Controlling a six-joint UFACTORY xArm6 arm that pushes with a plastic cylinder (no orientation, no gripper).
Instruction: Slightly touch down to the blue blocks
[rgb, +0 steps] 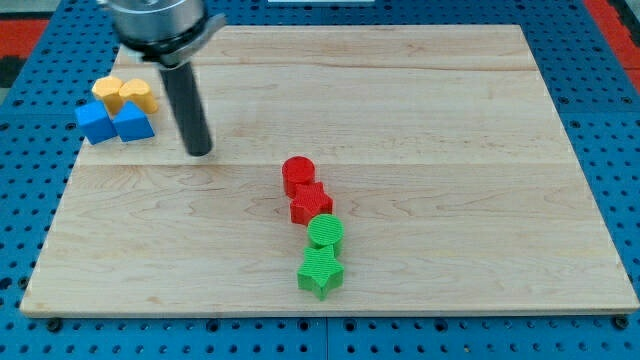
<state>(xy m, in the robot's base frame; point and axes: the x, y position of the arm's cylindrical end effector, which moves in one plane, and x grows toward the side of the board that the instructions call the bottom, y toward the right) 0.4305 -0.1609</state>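
Two blue blocks sit at the view's upper left of the wooden board: a blue block (94, 122) at the board's left edge and a blue triangular block (132, 122) touching it on its right. Just above them lie a yellow block (107, 90) and a yellow cylinder (137, 95). My tip (199, 152) rests on the board to the right of the blue blocks and slightly lower, apart from them by about a block's width.
A red cylinder (297, 173), a red star (311, 203), a green cylinder (325, 232) and a green star (320, 271) form a line near the board's middle. The board (450, 150) lies on a blue perforated table.
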